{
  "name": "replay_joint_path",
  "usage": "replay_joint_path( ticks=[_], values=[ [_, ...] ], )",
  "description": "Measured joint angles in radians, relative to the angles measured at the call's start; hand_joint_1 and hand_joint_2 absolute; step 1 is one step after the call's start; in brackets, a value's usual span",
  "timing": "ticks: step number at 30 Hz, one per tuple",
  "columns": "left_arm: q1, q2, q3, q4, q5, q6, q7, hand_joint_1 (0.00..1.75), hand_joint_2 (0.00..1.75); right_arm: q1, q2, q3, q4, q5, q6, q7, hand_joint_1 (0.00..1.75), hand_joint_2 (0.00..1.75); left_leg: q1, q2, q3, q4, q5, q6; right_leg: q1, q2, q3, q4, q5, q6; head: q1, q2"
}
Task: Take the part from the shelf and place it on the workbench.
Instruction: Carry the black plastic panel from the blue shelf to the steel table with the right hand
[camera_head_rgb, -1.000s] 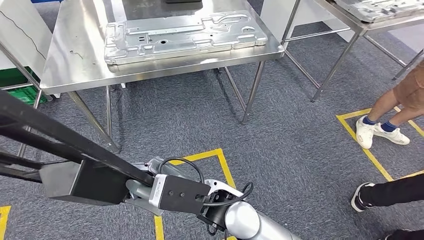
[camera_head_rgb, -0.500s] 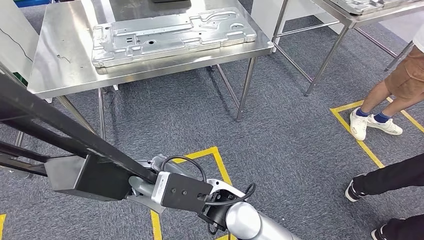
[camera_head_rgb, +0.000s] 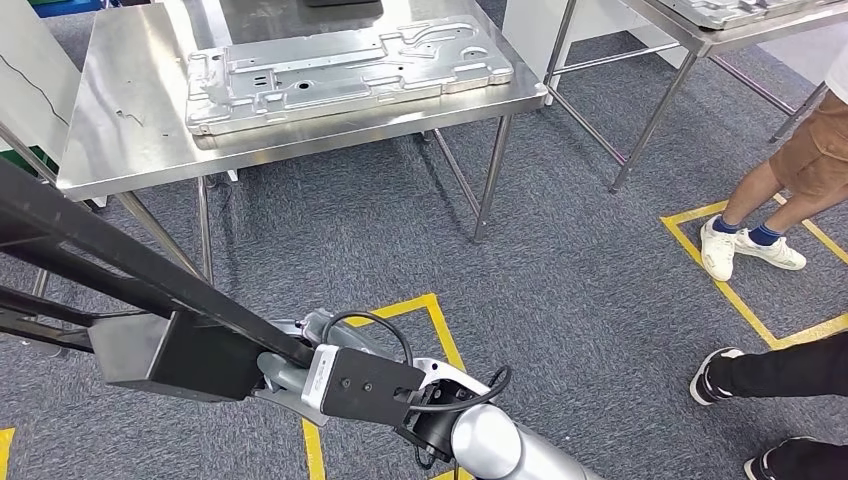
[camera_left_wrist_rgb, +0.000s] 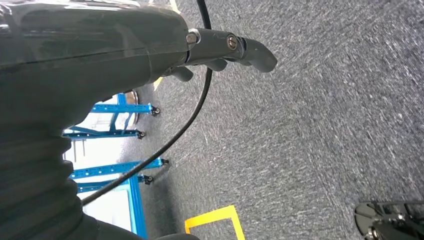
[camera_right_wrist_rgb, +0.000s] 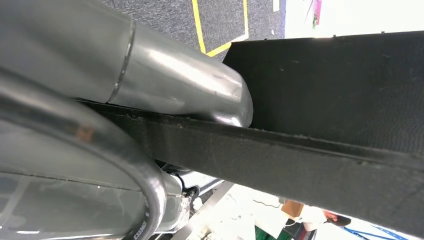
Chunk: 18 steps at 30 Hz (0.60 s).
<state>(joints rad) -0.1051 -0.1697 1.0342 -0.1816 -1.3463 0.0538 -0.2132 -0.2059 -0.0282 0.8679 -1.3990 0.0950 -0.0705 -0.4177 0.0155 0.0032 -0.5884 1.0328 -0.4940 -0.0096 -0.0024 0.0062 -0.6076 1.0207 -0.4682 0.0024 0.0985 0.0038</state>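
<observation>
The part (camera_head_rgb: 130, 268) is a long black frame with a boxy black end (camera_head_rgb: 175, 355); it crosses the lower left of the head view above the carpet. My right hand (camera_head_rgb: 288, 368) grips it from below, next to the boxy end. In the right wrist view a grey finger (camera_right_wrist_rgb: 190, 87) lies against the black part (camera_right_wrist_rgb: 325, 85). My left hand (camera_left_wrist_rgb: 220, 50) hangs over the carpet with nothing in it, one finger stretched out and others partly curled. The steel workbench (camera_head_rgb: 130, 150) stands ahead, with a large stamped metal plate (camera_head_rgb: 340, 70) on top.
A second steel table (camera_head_rgb: 640, 110) stands at the upper right. Two people's feet (camera_head_rgb: 745, 245) (camera_head_rgb: 735, 375) are on the carpet at the right, by yellow floor tape (camera_head_rgb: 720, 290). More tape (camera_head_rgb: 425, 305) marks the floor before me. Blue rack legs (camera_left_wrist_rgb: 115, 135) stand in the left wrist view.
The whole picture shifted a little between one second ago and now, so the camera moved. The people at the right kept their feet in place. My right hand keeps its hold on the black part.
</observation>
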Motion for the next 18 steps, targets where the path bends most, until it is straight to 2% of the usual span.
replay_joint_path(
  ticks=[8, 10, 13, 15, 18],
  values=[
    [0.000, 0.001, 0.000, 0.000, 0.000, -0.001, 0.000, 0.00, 1.75, -0.001, 0.000, 0.004, -0.007, 0.005, 0.000, 0.004, 1.75, 0.00, -0.009, 0.000, -0.002, 0.007, -0.004, 0.007, -0.011, 0.000, 0.000, -0.001, 0.002, 0.005, 0.000, 0.000],
    [0.000, 0.001, 0.000, 0.000, 0.000, -0.001, 0.000, 0.00, 1.75, -0.003, 0.000, 0.005, -0.008, 0.013, 0.000, 0.008, 1.75, 0.00, -0.011, 0.000, -0.004, 0.007, -0.004, 0.011, -0.013, 0.000, 0.002, -0.002, 0.005, 0.011, 0.000, 0.000],
    [0.000, 0.001, 0.000, 0.000, 0.000, -0.001, 0.000, 0.00, 1.75, -0.007, 0.000, 0.006, -0.011, 0.021, 0.000, 0.014, 1.75, 0.00, -0.006, 0.000, 0.004, -0.004, -0.006, 0.026, -0.013, 0.000, 0.002, 0.013, 0.006, 0.020, 0.000, 0.000],
    [0.000, 0.001, 0.000, 0.000, 0.000, -0.001, 0.000, 0.00, 1.75, -0.011, 0.000, 0.007, -0.014, 0.022, 0.000, 0.016, 1.75, 0.00, 0.000, 0.000, 0.017, -0.009, -0.007, 0.034, -0.014, 0.000, -0.028, 0.073, -0.023, 0.024, 0.001, 0.000],
    [0.000, 0.001, 0.000, 0.000, 0.000, -0.001, 0.000, 0.00, 1.75, -0.013, -0.002, 0.010, -0.015, 0.025, 0.005, 0.018, 1.75, 0.00, 0.003, 0.000, 0.024, -0.009, -0.011, 0.036, -0.019, -0.001, -0.128, 0.248, -0.094, 0.029, 0.001, 0.000]
  ],
)
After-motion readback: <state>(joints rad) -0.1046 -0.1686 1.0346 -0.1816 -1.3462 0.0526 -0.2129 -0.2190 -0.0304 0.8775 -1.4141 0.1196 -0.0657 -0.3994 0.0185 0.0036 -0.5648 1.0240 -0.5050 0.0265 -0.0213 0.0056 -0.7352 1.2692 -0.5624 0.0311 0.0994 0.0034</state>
